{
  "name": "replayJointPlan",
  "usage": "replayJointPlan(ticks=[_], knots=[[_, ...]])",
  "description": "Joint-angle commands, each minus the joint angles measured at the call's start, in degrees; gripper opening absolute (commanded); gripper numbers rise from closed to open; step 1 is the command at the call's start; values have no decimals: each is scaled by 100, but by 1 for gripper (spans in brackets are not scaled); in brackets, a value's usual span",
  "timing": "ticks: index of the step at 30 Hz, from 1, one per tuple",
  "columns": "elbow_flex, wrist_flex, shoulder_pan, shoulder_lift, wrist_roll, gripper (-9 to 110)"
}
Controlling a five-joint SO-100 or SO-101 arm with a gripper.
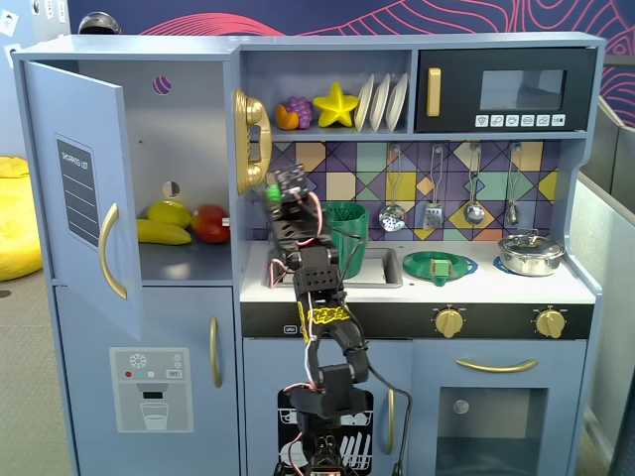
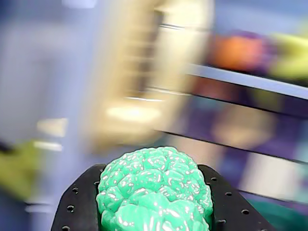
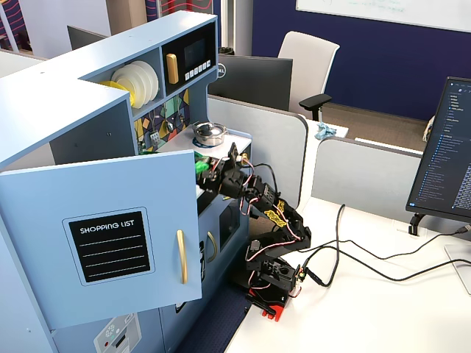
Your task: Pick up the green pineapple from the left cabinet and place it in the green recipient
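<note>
Gripper [image 1: 274,191] clamped on green pineapple [image 2: 155,190], frame centre; green recipient [image 1: 344,238] sits just lower-right of it in fixed view.

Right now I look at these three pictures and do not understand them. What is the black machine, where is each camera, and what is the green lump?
The black machine is a small robot arm standing before a toy kitchen. One fixed view faces the kitchen; another looks from the side, past the open door of the left cabinet. The wrist view rides on the arm. Its gripper holds the green pineapple, outside the cabinet. A banana and a tomato remain inside. The green recipient stands by the sink.
</note>
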Motion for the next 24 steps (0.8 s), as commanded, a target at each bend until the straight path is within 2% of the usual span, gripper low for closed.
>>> replayJointPlan(ticks=[1, 8, 24], knots=[[-519, 35, 809, -53, 193, 0], [-782, -448, 1573, -940, 431, 0], [-2672, -1740, 1881, -4113, 475, 0]])
